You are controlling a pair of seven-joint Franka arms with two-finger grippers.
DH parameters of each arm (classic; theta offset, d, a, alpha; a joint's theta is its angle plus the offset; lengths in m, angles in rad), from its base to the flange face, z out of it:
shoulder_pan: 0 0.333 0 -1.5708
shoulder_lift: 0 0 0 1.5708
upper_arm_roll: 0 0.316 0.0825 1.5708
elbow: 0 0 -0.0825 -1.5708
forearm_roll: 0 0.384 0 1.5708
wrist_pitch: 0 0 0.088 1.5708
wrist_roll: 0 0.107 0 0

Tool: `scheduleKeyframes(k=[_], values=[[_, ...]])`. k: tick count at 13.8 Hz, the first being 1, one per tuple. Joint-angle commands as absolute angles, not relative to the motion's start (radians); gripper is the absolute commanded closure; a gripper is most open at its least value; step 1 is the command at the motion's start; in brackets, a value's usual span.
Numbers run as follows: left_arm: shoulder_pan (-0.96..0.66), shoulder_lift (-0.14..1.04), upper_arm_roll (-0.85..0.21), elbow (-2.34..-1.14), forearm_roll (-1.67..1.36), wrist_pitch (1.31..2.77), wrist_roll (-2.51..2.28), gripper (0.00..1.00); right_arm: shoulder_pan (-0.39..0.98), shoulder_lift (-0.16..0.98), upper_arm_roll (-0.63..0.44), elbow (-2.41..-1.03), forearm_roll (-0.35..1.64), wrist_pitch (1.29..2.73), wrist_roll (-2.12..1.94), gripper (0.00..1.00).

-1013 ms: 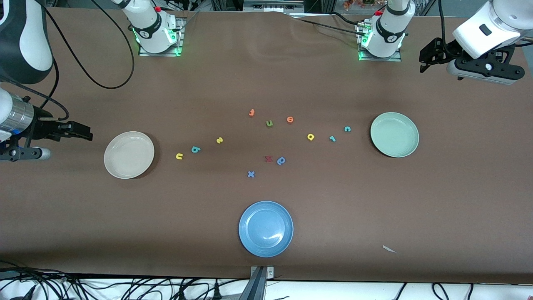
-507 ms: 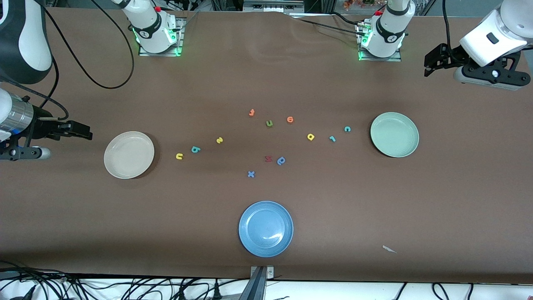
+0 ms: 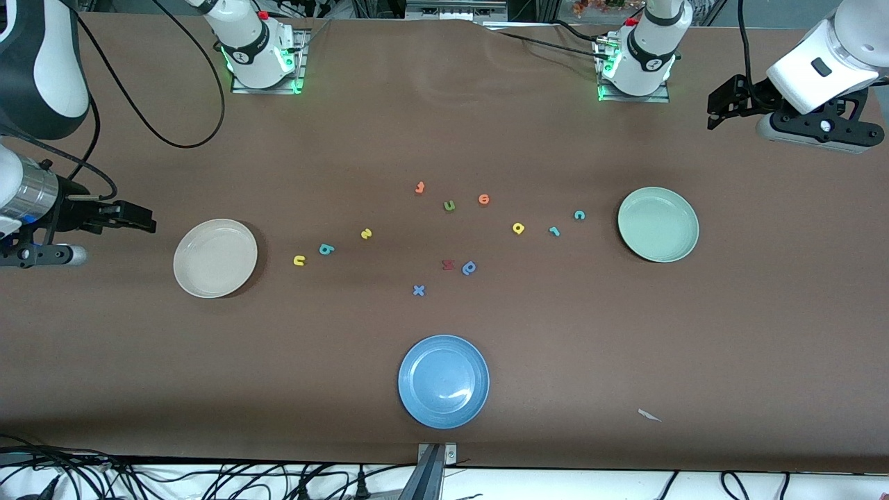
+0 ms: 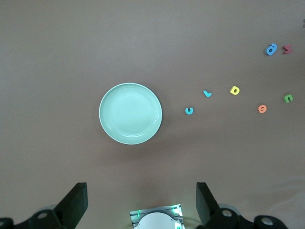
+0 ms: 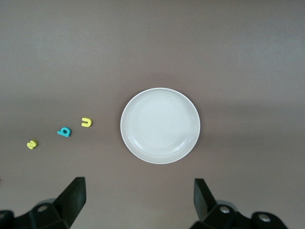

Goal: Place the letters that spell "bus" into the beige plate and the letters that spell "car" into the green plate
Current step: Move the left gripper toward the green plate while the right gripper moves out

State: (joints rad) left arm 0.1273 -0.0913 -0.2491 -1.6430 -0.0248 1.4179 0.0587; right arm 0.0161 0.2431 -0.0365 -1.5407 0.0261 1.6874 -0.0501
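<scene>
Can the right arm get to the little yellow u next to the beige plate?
Probably yes. The right gripper hangs open, high at its end of the table; the yellow u lies flat on bare tabletop beside the beige plate, apart from the teal b, nothing covering it.

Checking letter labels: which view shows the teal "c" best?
Left wrist view: the teal "c" lies unobstructed beside the green plate, its shape readable. The front view shows it smaller, at the same plate. The right wrist view misses it.
</scene>
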Motion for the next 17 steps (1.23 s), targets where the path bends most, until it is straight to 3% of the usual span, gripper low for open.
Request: scheduleKeyframes(k=[1,5,8,17], values=[[0.127,-0.078,-0.25,-1.606,-0.031,1.404,0.06,0.0,0.014,0.242,-0.031,-1.523,0.018,1.654,-0.044,0.0],[0.106,-0.063,-0.241,-1.608,-0.029,1.42,0.064,0.0,0.014,0.242,-0.034,-1.526,0.015,1.637,-0.043,0.0],[-0.017,-0.074,-0.143,-1.623,-0.028,1.42,0.063,0.0,0.014,0.241,-0.034,-1.528,0.015,1.635,-0.043,0.0],[0.084,0.051,-0.137,-1.646,-0.029,1.454,0.078,0.0,0.023,0.241,-0.028,-1.546,0.008,1.637,-0.034,0.0]])
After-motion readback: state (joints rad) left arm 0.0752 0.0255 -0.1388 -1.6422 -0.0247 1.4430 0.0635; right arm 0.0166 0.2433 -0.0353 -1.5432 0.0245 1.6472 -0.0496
